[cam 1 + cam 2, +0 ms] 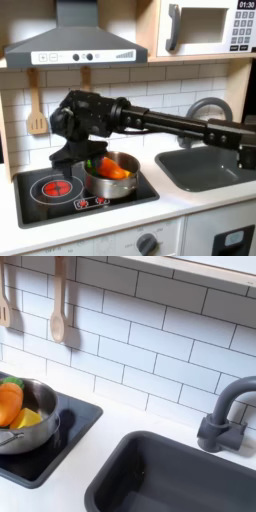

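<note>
Currently the gripper (62, 168) points down over the left burner (55, 186) of the black cooktop (40, 205) in the first exterior view; its jaws are parted. The arm (150, 120) extends horizontally from the first exterior view's right. Just beside the gripper stands a metal pot (110, 180) holding a carrot (113, 171) with a green top (100, 163). A range hood (70, 45), microwave (205, 28) and wooden spatula (36, 110) hang above. The sink (205, 168) lies right. In the second exterior view, a yellow piece (28, 418) sits in the pot, with a faucet (225, 421) and wooden spoon (58, 301).
</note>
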Motion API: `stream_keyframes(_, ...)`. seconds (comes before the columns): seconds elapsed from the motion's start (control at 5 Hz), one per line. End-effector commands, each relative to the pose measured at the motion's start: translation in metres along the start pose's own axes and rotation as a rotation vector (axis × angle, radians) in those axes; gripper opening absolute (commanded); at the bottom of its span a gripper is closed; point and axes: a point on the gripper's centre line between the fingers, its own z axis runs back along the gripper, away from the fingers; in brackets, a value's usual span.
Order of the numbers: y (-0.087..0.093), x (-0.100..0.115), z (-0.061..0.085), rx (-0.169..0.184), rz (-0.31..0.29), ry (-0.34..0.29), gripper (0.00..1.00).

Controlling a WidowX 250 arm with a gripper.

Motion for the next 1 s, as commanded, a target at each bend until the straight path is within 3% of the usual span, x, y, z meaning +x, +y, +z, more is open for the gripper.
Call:
stream_keyframes(0.0, 0.000, -0.012, -0.017, -0.004, 0.008, 0.047, 0.00)
stream_keyframes(0.4, 0.000, -0.015, -0.021, 0.005, 0.009, 0.061, 0.00)
stream_keyframes(0.8, -0.009, -0.017, -0.030, -0.010, -0.007, 0.077, 0.00)
